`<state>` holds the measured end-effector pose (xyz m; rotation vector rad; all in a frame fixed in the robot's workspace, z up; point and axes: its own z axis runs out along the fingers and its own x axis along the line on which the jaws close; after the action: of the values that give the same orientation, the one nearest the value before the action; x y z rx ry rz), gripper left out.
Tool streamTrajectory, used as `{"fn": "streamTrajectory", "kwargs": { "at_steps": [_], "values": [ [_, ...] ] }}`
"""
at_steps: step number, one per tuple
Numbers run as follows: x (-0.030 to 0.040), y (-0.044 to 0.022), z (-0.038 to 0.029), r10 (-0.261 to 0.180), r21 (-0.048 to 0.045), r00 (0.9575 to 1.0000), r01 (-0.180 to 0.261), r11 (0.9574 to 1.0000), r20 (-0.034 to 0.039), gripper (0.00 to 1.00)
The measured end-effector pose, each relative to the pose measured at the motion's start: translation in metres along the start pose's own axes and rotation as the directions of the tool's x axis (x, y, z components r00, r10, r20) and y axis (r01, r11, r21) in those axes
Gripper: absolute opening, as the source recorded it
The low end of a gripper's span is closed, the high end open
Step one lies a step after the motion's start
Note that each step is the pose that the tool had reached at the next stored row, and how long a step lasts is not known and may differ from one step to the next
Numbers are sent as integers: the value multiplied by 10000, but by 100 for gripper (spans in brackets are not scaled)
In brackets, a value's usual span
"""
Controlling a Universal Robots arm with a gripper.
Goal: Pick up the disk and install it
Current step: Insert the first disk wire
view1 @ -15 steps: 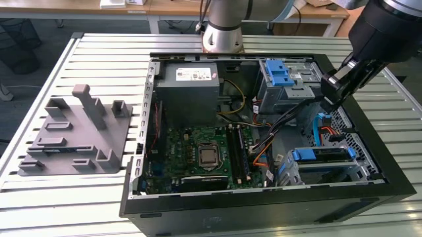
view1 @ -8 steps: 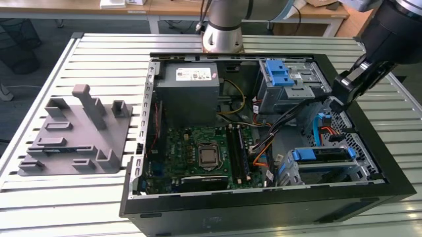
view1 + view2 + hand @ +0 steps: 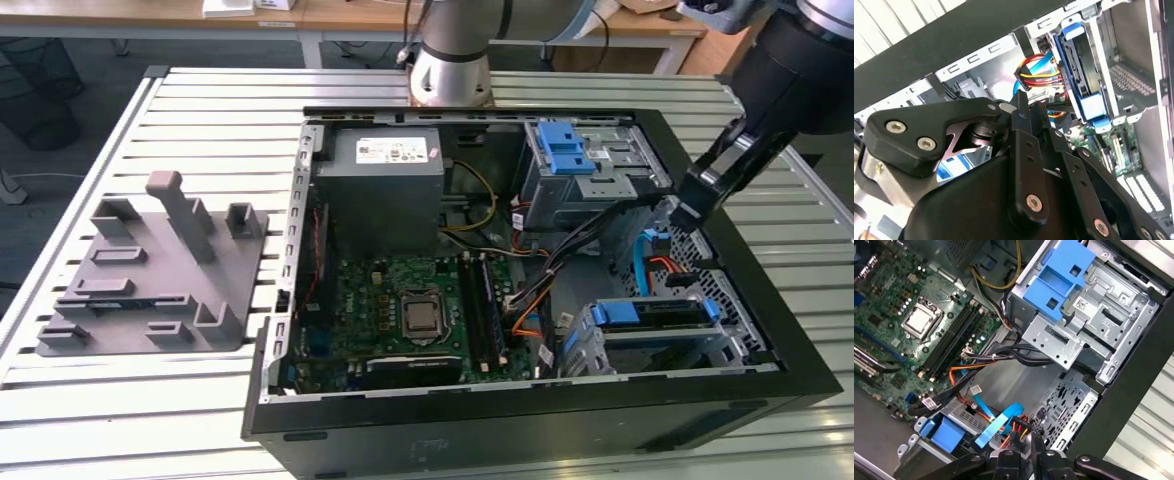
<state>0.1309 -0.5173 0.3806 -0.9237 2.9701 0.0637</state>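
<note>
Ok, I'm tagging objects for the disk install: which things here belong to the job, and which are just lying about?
Job: disk, blue-railed, in a bay of the case; pincer, over the case.
Lying about: grey moulded fixture on the slatted table; power-supply box; motherboard; drive cage with blue latch.

One computer case point(image 3: 534, 415) lies open on the slatted table point(image 3: 134, 400), and one grey moulded fixture point(image 3: 147, 280) sits near the table's edge at the exterior view's left. One robot arm point(image 3: 454, 60) stands at the table's far edge and carries one gripper point(image 3: 683, 218). Inside the case there is one grey power-supply box point(image 3: 387, 190), one green motherboard point(image 3: 387, 310) with one processor point(image 3: 422, 316), one metal drive cage point(image 3: 601, 170) with one blue latch point(image 3: 565, 150), and one disk point(image 3: 647, 313) with blue rails.
</note>
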Motion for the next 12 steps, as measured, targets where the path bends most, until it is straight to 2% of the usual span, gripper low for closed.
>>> {"fn": "streamTrajectory", "kwargs": {
  "at_steps": [2,5,8,12],
  "values": [
    [1,-2,1,-86,96,10000,86,9999,34,24],
    [2,-3,5,-243,285,9997,244,9993,-34,24],
    [3,-3,17,-736,297,9973,737,9968,-64,24],
    [4,-4,34,-1464,268,9892,1466,9888,-82,24]
  ]
}}
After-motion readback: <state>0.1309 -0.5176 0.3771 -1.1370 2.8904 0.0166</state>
